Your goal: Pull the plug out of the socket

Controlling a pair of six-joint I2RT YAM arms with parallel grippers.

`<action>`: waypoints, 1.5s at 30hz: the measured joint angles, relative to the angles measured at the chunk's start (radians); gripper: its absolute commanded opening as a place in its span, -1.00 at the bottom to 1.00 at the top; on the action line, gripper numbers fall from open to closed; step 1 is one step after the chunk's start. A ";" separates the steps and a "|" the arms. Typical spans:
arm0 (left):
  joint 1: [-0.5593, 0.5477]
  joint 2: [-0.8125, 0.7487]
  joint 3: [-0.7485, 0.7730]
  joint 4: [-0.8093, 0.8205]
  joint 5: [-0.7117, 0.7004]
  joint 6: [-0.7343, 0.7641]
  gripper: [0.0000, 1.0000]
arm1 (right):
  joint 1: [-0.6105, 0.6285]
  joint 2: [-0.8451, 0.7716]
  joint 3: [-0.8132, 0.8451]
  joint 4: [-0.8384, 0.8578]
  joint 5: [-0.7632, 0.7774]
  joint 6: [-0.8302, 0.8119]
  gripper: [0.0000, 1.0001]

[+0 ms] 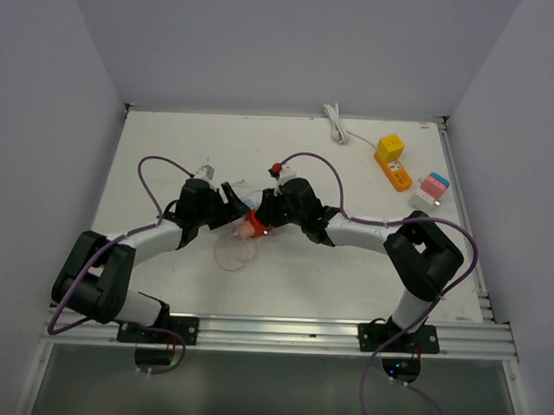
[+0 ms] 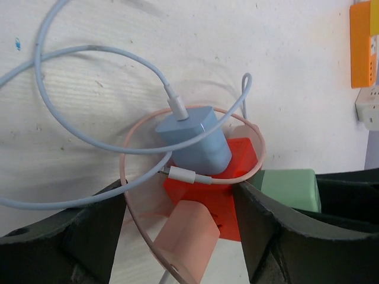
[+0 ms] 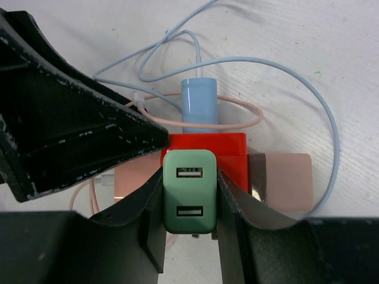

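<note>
A white, faintly scuffed tabletop [image 1: 347, 283] fills a booth of plain pale-grey walls [image 1: 292, 44], with an aluminium rail [image 1: 282, 331] along its near edge. Near the back right lie a yellow-and-orange power strip [image 1: 392, 161], a small pink, blue and white block [image 1: 430, 190] and a bundled white cable [image 1: 337, 125].

At the table's middle sits the red plastic socket cube [image 3: 207, 144]. A light-blue charger [image 3: 198, 103], a pink charger [image 3: 287, 180] and a green two-port USB plug [image 3: 189, 198] sit against its faces. Pale blue and pink cords [image 2: 71, 56] loop around it on the grained surface.

The right gripper [image 3: 189, 174] is clenched on the green plug's sides. The left gripper [image 2: 180, 192] is released, its jaws straddling the cube and the pink charger, with one finger clear of both.
</note>
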 measured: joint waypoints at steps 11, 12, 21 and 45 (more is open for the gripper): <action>0.154 0.064 0.030 -0.015 -0.069 -0.029 0.73 | 0.003 -0.017 -0.023 0.010 -0.009 0.001 -1.00; 0.166 0.062 0.028 -0.018 -0.068 -0.031 0.76 | 0.003 -0.017 -0.023 0.010 -0.010 0.001 -1.00; 0.171 -0.155 -0.065 -0.068 0.040 -0.035 0.97 | 0.003 -0.017 -0.025 0.013 -0.040 0.000 -1.00; -0.013 -0.213 -0.119 -0.071 0.061 -0.098 0.76 | 0.006 -0.017 -0.044 0.048 -0.118 -0.008 -1.00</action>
